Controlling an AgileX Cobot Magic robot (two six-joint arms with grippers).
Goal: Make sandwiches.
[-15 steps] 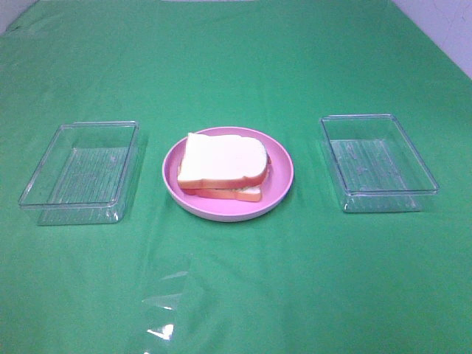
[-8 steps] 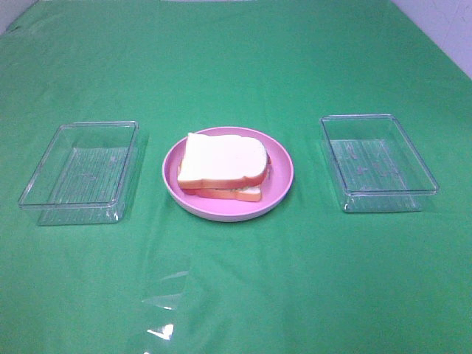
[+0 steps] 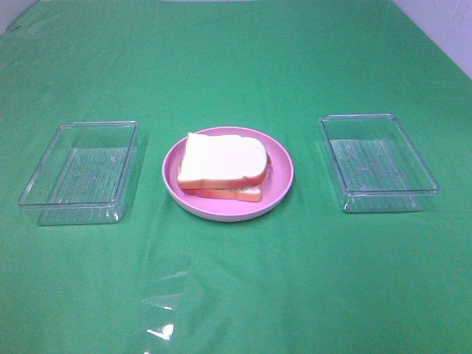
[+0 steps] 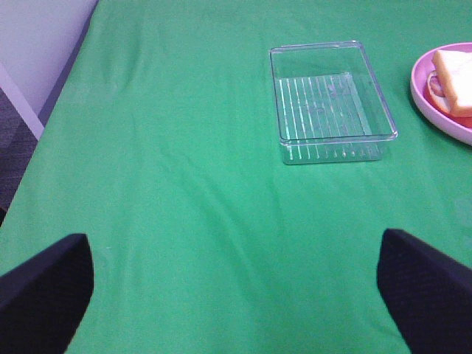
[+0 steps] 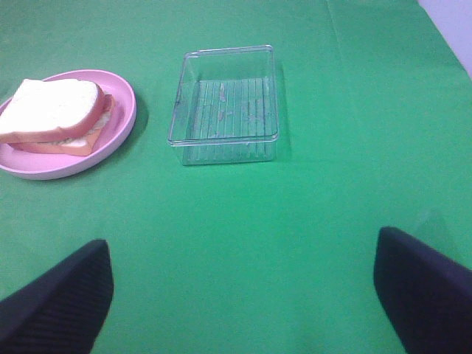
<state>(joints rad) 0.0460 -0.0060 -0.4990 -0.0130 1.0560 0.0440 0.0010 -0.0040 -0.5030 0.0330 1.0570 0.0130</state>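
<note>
A: Largest first: the green surface (image 3: 236,295); on it, two clear trays, the left tray (image 3: 81,171) and the right tray (image 3: 377,162), nothing visible inside either; between them the pink plate (image 3: 282,181).

B: And the sandwich (image 3: 223,164)?

A: Stacked on that plate; probably light, stiff plastic, layers apt to slide; I'd pinch the crust edges, both slices together.

B: Tools?

A: Left tool (image 4: 236,287) and right tool (image 5: 240,284) both spread wide, holding nothing, well back from everything.
</note>
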